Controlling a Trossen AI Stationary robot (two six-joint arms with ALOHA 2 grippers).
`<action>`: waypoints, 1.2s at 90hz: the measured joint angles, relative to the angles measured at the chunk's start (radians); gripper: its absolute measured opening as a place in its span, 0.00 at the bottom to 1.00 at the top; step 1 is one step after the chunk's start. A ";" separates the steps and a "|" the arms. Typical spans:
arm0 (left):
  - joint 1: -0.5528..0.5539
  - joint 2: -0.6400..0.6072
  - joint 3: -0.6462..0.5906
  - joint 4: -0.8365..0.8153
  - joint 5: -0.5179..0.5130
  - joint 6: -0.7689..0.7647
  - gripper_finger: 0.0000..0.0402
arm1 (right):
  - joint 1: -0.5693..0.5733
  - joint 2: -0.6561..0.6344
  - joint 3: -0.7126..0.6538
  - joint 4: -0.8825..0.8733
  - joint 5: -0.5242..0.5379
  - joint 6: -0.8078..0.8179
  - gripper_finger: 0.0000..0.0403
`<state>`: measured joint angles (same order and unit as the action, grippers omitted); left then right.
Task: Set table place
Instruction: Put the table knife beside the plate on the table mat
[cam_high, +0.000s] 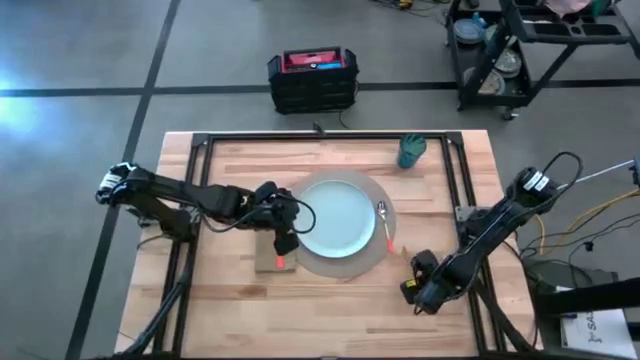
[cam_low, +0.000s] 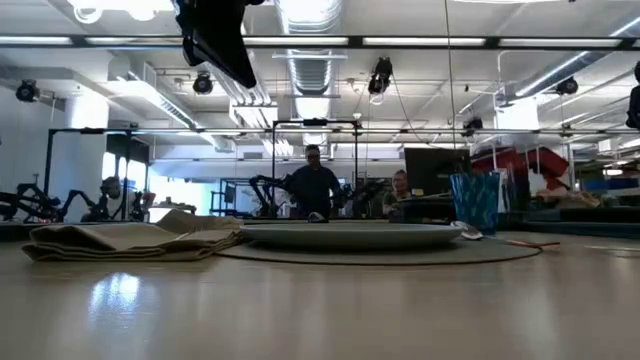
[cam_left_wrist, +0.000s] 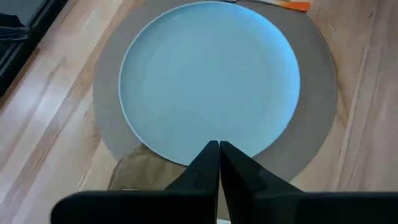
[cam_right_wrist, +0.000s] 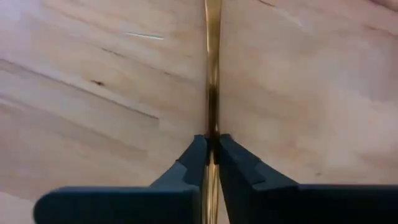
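**Place mostly laid; left gripper over napkin, right gripping a gold utensil**

- Table (cam_high: 330, 300): light wood top, black rail frame across it.
- Mat (cam_high: 372, 255) sits mid-table, round, tan. Plate (cam_high: 335, 219) is centred on it, pale blue-green, flat.
- Spoon (cam_high: 384, 222) lies on the mat's right margin, just beside the plate rim. Long axis runs front-to-back: bowl toward the far edge, orange handle toward the near edge.
- Cup (cam_high: 411, 150) stands upright near the far edge, right of the mat, apart from it.
- Napkin (cam_high: 268, 258) lies on the wood at the mat's left-front edge, folded flat. An orange piece (cam_high: 284, 261) shows on its right side, by the mat; cannot tell from above if it is the fork.
- Left gripper (cam_high: 283, 240) hangs over the napkin's edge by the plate. In the left wrist view the fingers (cam_left_wrist: 202, 171) are pressed together, tips over the plate's near rim, nothing between them.
- Right gripper (cam_high: 412, 292) sits low over bare wood, front-right of the mat, well apart from the spoon. Its fingers (cam_right_wrist: 196, 163) are closed on a gold utensil.
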<state>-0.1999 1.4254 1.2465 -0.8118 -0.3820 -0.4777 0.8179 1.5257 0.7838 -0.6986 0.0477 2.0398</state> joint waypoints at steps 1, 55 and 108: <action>0.000 0.000 0.000 0.000 0.000 -0.001 0.00 | 0.003 0.000 0.008 0.001 0.009 0.006 0.02; -0.006 0.000 0.008 -0.004 0.000 0.006 0.00 | -0.473 -0.030 0.096 -0.091 0.306 -0.365 0.00; -0.009 -0.003 0.008 -0.005 -0.035 0.044 0.00 | -0.676 -0.030 0.040 0.037 0.238 -0.538 0.00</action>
<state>-0.2092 1.4227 1.2549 -0.8170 -0.4172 -0.4339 0.1417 1.4960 0.8238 -0.6613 0.2854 1.5021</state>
